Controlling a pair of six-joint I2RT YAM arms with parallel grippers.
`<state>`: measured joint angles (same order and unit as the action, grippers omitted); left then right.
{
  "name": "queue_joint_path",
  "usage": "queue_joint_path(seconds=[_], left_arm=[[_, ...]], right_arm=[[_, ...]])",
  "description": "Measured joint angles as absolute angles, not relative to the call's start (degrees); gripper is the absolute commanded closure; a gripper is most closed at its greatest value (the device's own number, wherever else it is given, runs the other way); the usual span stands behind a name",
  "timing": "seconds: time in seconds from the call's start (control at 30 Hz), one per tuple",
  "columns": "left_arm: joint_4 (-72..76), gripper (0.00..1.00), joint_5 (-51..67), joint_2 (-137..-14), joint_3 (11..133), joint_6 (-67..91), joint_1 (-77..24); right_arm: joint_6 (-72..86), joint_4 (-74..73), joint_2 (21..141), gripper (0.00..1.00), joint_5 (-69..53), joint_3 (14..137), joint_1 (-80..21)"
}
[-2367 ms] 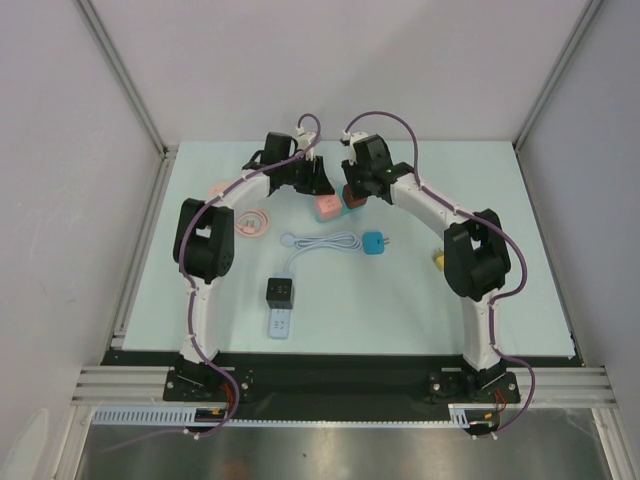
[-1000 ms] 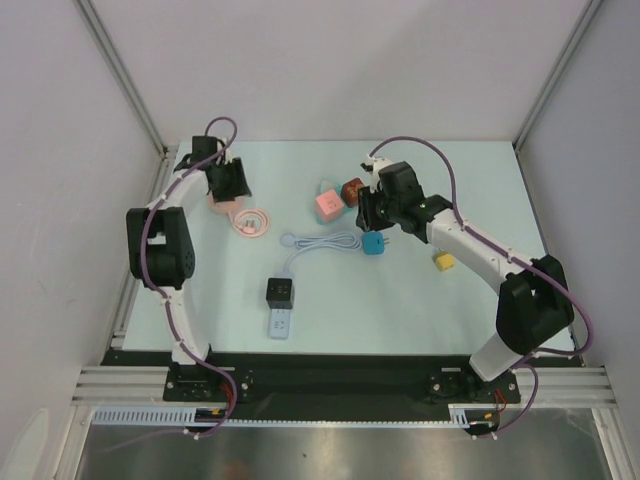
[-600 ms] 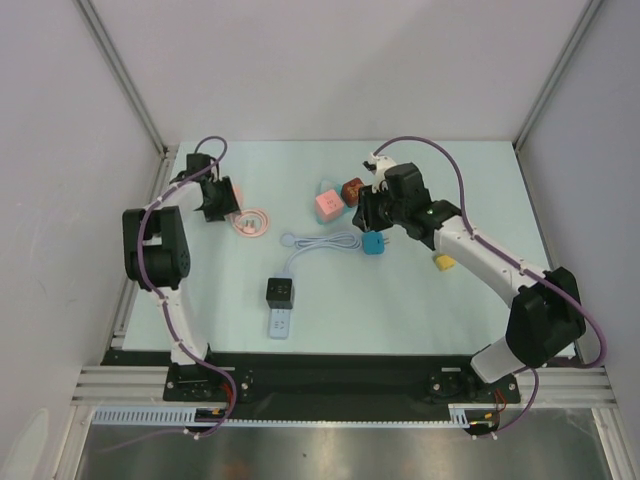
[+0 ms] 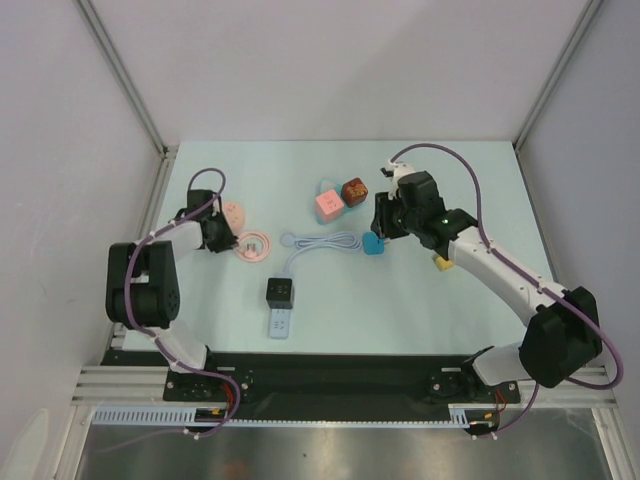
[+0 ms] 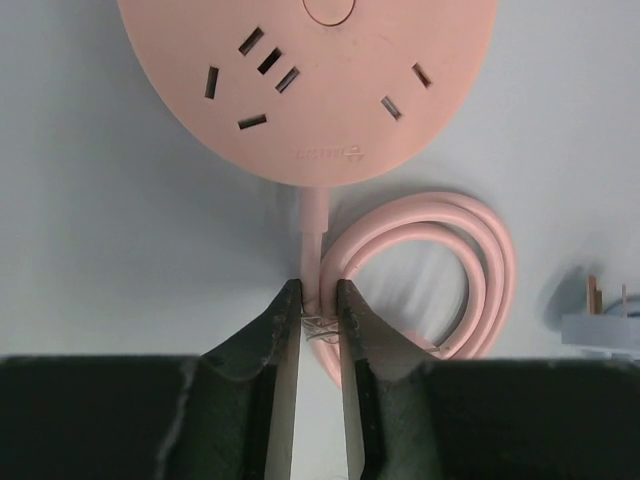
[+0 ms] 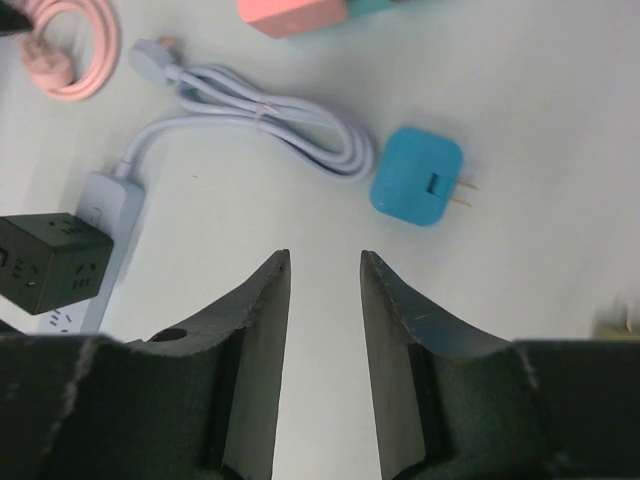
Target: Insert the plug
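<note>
1. The pick-up stage is judged to be in hand: the blue plug is not plugged in yet, and no plug is held.
2. The blue plug (image 6: 418, 178) is seen lying flat on the table (image 6: 520, 90), right of centre in the right wrist view. Its prongs point to the right of the frame. It lies just beside the end loop of the white cord (image 6: 270, 112) and apart from every socket.
3. The right gripper (image 6: 322, 262) is empty, its jaws moderately apart. The blue plug lies up and to the right of the gap, not between the fingers.
4. The left gripper (image 5: 320, 300) is closed narrow on the pink cord (image 5: 440, 212), just below where the cord leaves the pink socket (image 5: 310, 70). The pads appear to touch the cord on both sides.
5. In the top view the white strip (image 4: 281, 322) is found low in the middle, with a black cube (image 4: 279, 291) sitting on its upper end.
6. For the next move, the right gripper would need to be shifted over the blue plug, lowered, and closed across the body, clear of the prongs. A wider opening may be called for, since the body looks broader than the present gap.
7. Which socket is meant cannot be told. The left grip suggests that the pink socket is being pulled along by its cord.
8. A small embossed mark is seen below the slots of the pink socket, too small to be read. The markings on the white strip are likewise unreadable, and no brand can be made out.
</note>
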<state>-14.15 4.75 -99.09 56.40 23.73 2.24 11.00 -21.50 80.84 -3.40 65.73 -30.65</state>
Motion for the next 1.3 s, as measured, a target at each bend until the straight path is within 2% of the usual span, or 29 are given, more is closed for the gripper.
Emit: queue_joint_path(seconds=[0.1, 0.17, 0.2, 0.23, 0.27, 0.5, 0.6, 0.73, 1.0, 1.3], left_arm=[[-13.54, 0.67, 5.19, -95.98, 52.69, 25.45, 1.13], [-13.32, 0.52, 6.09, -94.0, 50.7, 26.65, 0.34], [-13.45, 0.44, 6.42, -93.1, 50.11, 27.27, -0.14], [-13.61, 0.3, 6.46, -92.36, 49.95, 27.53, -0.49], [-13.78, 0.28, 6.66, -91.39, 49.98, 27.77, -0.89], [-18.37, 0.25, 8.51, -87.72, 58.96, 26.68, -1.5], [-18.37, 0.26, 12.82, -85.65, 62.15, 25.15, -1.93], [-18.59, 0.28, 18.02, -82.17, 64.34, 22.83, -6.52], [-19.75, 0.3, 25.19, -77.19, 64.45, 20.95, -18.33], [-19.64, 0.3, 26.35, -72.47, 62.5, 20.47, -19.49]], right_arm=[[12.16, -23.27, 79.15, 0.61, -0.56, 64.2, -29.36], [13.69, -25.56, 78.43, 0.6, 1.98, 63.07, -28.14], [14.59, -26.57, 78.3, 0.56, 3.16, 62.48, -27.44], [15.38, -27.77, 78.3, 0.51, 4.43, 61.8, -26.79], [15.97, -28.97, 78.3, 0.47, 5.78, 60.95, -26.04], [13.26, -35.66, 78.17, 0.23, 8.47, 54.89, -17.91], [8.91, -36.45, 78.19, 0.19, 8.73, 54.81, -16.1], [3.07, -35.64, 80.51, 0.18, 8.03, 54.81, -14.37], [-3.42, -33.98, 92.6, 0.19, 3.4, 56.38, -6.2], [-8.49, -33.17, 98.98, 0.24, -0.91, 62.94, -5.91]])
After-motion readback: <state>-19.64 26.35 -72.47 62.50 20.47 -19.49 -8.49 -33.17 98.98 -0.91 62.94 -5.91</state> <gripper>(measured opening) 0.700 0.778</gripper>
